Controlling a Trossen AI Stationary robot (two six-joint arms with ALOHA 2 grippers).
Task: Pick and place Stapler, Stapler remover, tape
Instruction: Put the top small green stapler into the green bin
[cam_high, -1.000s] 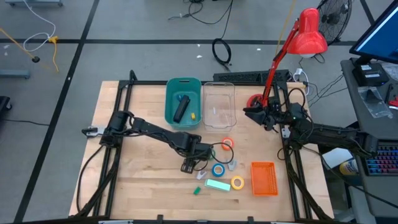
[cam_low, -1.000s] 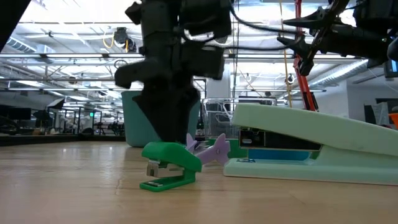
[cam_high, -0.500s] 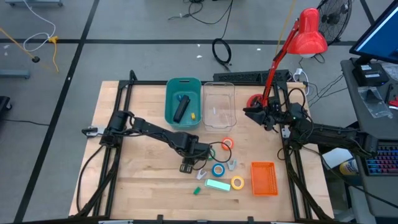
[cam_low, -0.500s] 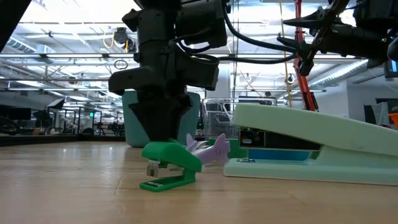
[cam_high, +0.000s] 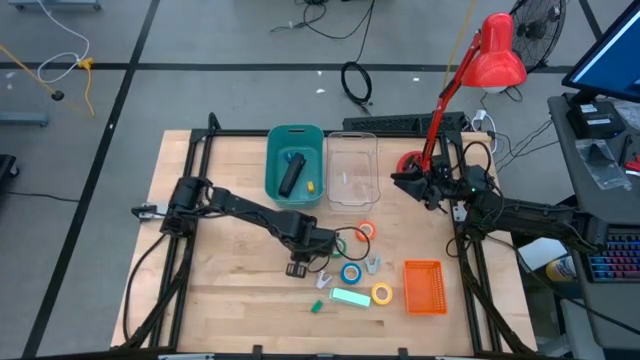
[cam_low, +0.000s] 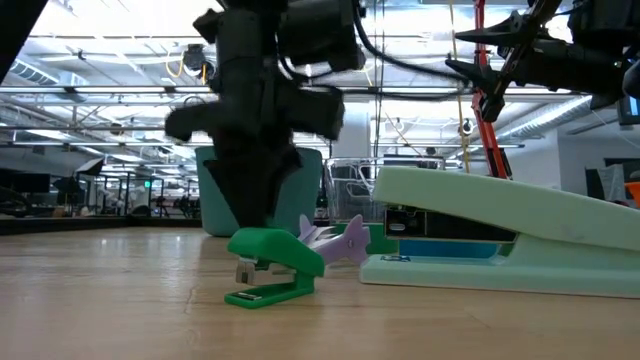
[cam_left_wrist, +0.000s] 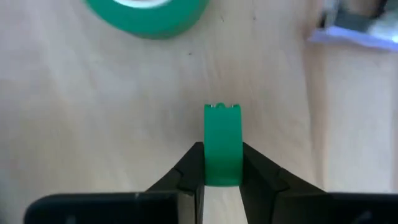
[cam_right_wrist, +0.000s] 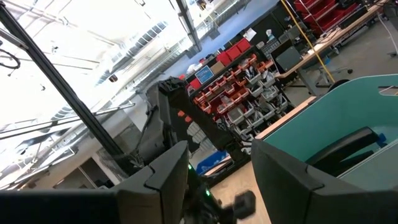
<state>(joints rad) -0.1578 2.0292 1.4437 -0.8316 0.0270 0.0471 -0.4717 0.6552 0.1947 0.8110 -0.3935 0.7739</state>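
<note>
In the left wrist view a small green stapler remover (cam_left_wrist: 221, 134), toothed at its free end, sits between the fingers of my left gripper (cam_left_wrist: 222, 154), which is shut on it near the table's middle (cam_high: 308, 270). The black stapler (cam_high: 291, 173) lies in the teal bin (cam_high: 275, 190). The tape rolls lie flat on the table: orange-red (cam_high: 366, 231), green (cam_high: 345, 243), blue (cam_high: 350, 272) and yellow (cam_high: 382, 294). My right gripper (cam_right_wrist: 217, 180) waits open, raised over the far right of the table (cam_high: 405, 180). My left gripper pinches the green stapler remover by its two flat sides (cam_left_wrist: 208, 163), one finger on each. The fingers come from above, pointing down at the table. The toothed end (cam_left_wrist: 222, 107) sticks out past the fingertips. Whether it rests on the wood or hangs clear, I cannot tell.
A mint stapler (cam_high: 350, 297) and a small green stapler (cam_low: 270, 268) lie near the front. A lilac remover (cam_low: 340, 240) lies behind them. A clear container (cam_high: 352, 170) stands beside the bin, an orange basket (cam_high: 424, 286) at the right, a red lamp (cam_high: 497, 55) at the far right.
In the low view my left gripper's wrist has shifted a little toward the table's left while staying over the same spot behind the small green stapler. The things on the table have kept their places.
</note>
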